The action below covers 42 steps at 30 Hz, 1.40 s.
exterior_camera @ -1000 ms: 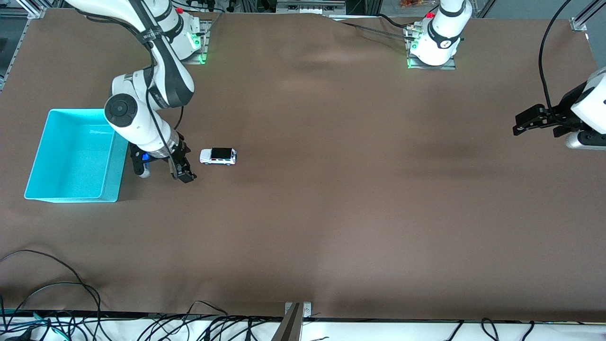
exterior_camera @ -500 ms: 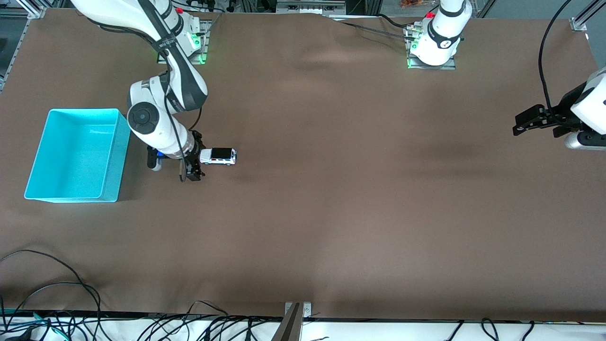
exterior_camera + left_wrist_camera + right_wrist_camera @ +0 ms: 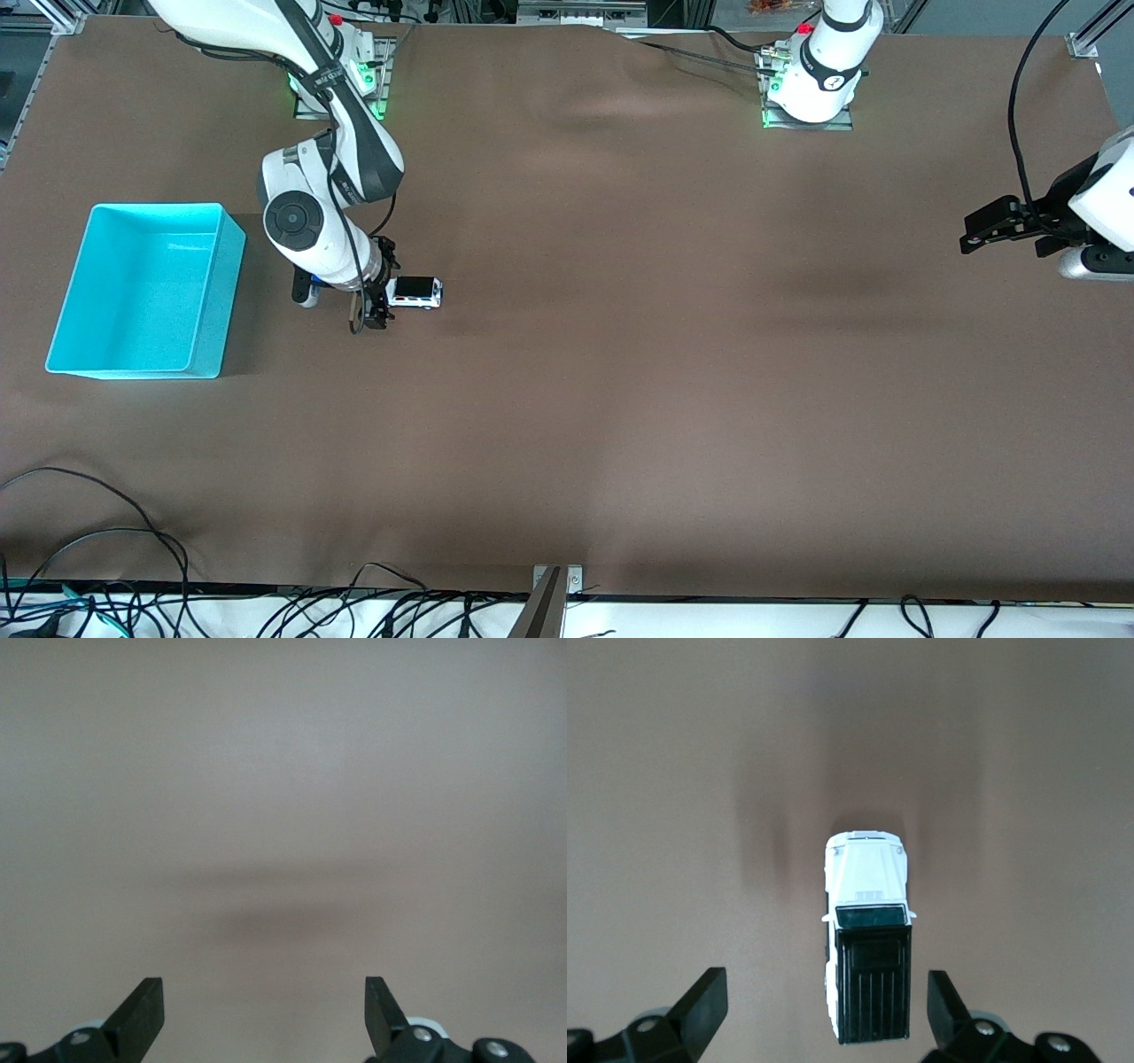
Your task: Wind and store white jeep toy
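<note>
The tiny boxy white jeep toy with a black roof (image 3: 415, 291) sits on the brown table (image 3: 638, 372) near the turquoise plastic bin (image 3: 232, 266); right gripper (image 3: 379, 299) wide open over its tail end; probably light, rigid, a bit slick, so pinch the flat doors; left gripper (image 3: 1005, 223) waits open at its own end.

The white jeep toy (image 3: 416, 291) (image 3: 867, 945) — small, boxy, with a ribbed black roof, dark windscreen and white bonnet — stands upright on its wheels on the brown table (image 3: 673, 372), lengthwise along it, toward the right arm's end.
</note>
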### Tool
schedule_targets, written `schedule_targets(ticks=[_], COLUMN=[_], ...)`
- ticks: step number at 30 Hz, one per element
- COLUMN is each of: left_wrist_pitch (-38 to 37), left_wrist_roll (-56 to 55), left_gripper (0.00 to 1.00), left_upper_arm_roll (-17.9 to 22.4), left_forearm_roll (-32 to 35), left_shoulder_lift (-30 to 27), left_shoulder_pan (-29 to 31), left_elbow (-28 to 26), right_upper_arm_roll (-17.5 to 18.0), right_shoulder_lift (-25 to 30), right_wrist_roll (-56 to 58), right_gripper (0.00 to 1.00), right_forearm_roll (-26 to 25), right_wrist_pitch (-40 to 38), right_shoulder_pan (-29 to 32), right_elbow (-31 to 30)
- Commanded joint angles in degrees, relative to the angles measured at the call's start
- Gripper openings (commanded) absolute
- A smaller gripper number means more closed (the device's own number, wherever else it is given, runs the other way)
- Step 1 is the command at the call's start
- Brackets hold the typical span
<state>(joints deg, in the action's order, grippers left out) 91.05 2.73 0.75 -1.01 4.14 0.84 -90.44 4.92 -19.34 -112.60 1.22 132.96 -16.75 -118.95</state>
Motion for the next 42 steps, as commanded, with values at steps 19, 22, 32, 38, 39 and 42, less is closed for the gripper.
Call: schedule_targets(ticks=[19,22,32,38,39,42], left_wrist_pitch=[-0.44,-0.44,-0.44,-0.44,-0.44,-0.44], left_wrist_roll=[1.23,1.23,1.23,1.23,1.23,1.14], left_gripper=[1.0,1.0,1.0,1.0,1.0,1.0], left_upper_arm_roll=[0.49,0.49,0.49,0.49,0.49,0.49], left_forearm_roll=[-1.63,-1.63,-1.63,-1.63,-1.63,-1.63], left_shoulder_lift=[-0.19,-0.1,-0.1,0.07,0.07,0.07], left_shoulder_pan=[0.04,0.04,0.04,0.04,0.04,0.04], left_elbow=[-0.26,-0.26,-0.26,-0.26,-0.26,-0.26], right_upper_arm_roll=[-0.18,-0.18,-0.09,-0.09,-0.09,-0.09], right_shoulder_lift=[0.26,0.18,-0.44,-1.32,-1.49,-2.46], right_wrist_roll=[-3.86,-3.86,-3.94,-4.03,-4.03,-4.82], right_gripper=[1.0,1.0,1.0,1.0,1.0,1.0], right_forearm_roll=[-0.61,-0.61,-0.61,-0.61,-0.52,-0.61], right_wrist_pitch=[-0.33,0.72,3.18,3.27,3.45,4.32], right_shoulder_pan=[-1.97,-1.97,-3.46,-4.08,-4.25,-4.87], right_elbow=[-1.72,-2.51,-4.36,-4.53,-4.53,-4.53])
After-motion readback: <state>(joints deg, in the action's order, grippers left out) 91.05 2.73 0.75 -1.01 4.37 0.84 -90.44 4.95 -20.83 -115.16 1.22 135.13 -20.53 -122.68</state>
